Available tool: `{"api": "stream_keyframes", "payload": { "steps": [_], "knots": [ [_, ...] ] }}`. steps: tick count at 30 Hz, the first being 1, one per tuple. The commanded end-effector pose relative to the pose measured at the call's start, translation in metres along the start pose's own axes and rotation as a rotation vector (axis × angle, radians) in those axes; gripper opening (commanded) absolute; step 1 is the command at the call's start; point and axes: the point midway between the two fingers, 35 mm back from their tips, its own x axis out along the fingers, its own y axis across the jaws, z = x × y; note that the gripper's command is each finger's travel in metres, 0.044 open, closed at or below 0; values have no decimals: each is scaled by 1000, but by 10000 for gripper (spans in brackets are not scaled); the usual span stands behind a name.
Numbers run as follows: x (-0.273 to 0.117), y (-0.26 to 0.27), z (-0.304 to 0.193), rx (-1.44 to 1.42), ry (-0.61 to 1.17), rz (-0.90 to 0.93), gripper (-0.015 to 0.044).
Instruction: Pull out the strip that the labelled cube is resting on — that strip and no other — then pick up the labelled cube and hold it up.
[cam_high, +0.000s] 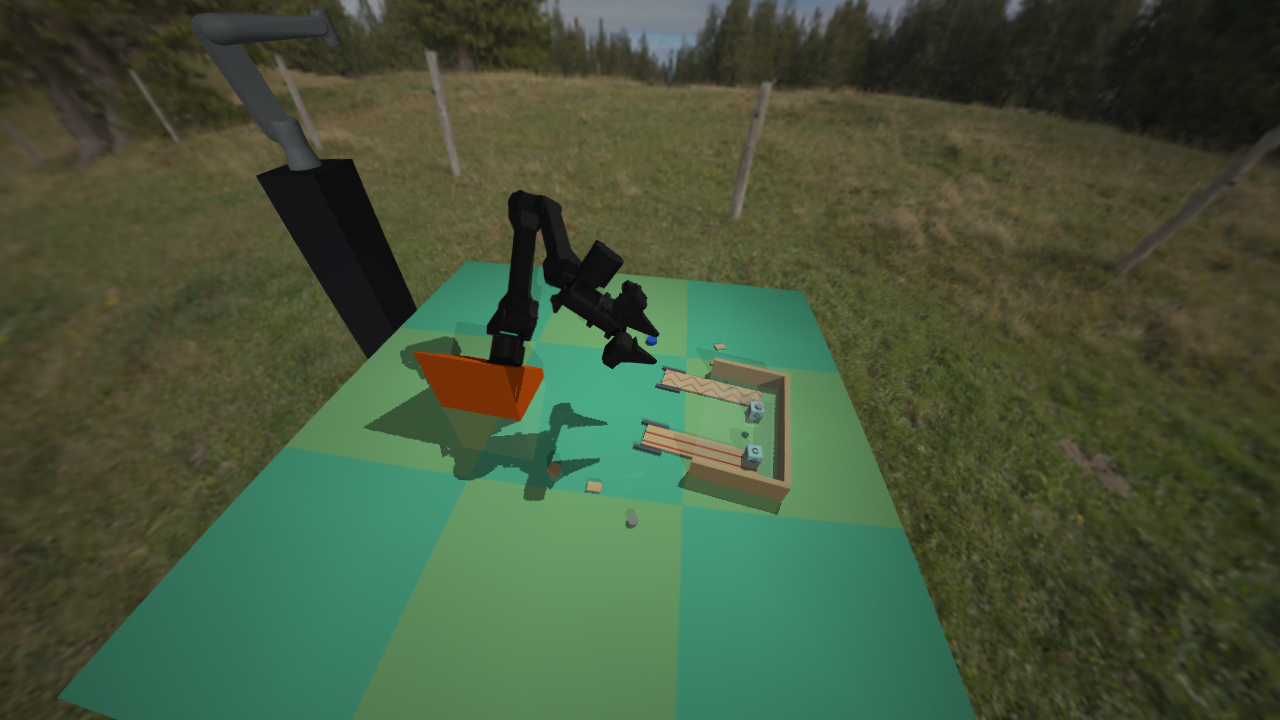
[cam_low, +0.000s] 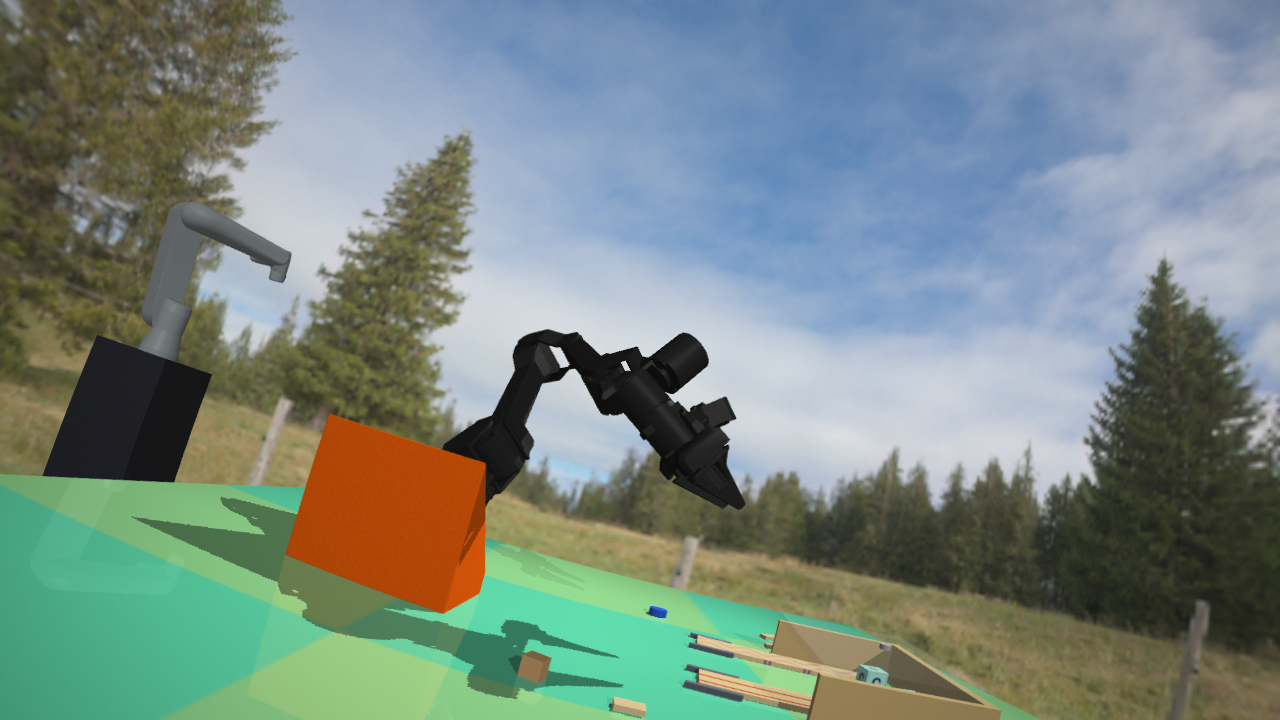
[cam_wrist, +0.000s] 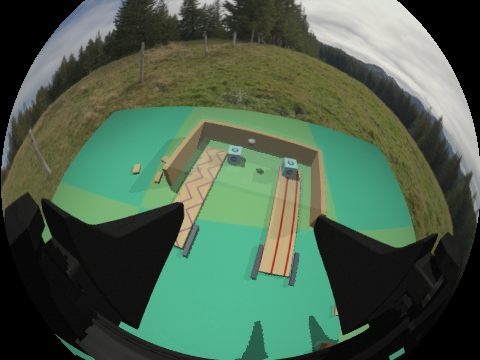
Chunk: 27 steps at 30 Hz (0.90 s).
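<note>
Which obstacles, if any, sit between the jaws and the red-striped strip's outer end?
None visible. Dark rails flank the striped strip there, but only at its sides; the wooden wall starts farther along.

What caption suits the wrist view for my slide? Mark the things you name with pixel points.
Open tool (cam_high: 657, 347) (cam_low: 739, 506) (cam_wrist: 252, 219) facing two strips, zigzag (cam_wrist: 200, 185) and red-striped (cam_wrist: 282, 225), inside and beyond a three-sided wooden wall (cam_wrist: 260, 137).

Wood-look walls (cam_high: 737, 485) (cam_low: 902, 700) (cam_wrist: 260, 136), pale wood-look strips (cam_high: 707, 388) (cam_low: 753, 689) (cam_wrist: 281, 225), matt orange block (cam_high: 469, 389) (cam_low: 386, 510)
</note>
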Motion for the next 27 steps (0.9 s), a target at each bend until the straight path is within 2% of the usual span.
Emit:
{"api": "stream_keyframes", "payload": {
  "steps": [1, 5, 9, 20, 27],
  "knots": [
    [0, 1, -1, 7, 4, 6, 400],
    [0, 1, -1, 7, 4, 6, 400],
    [16, -13, 1, 39, 95, -24, 295],
    [77, -61, -24, 135, 575, -103, 6],
    [100, -75, -58, 171, 917, -86, 0]
  ]
}}
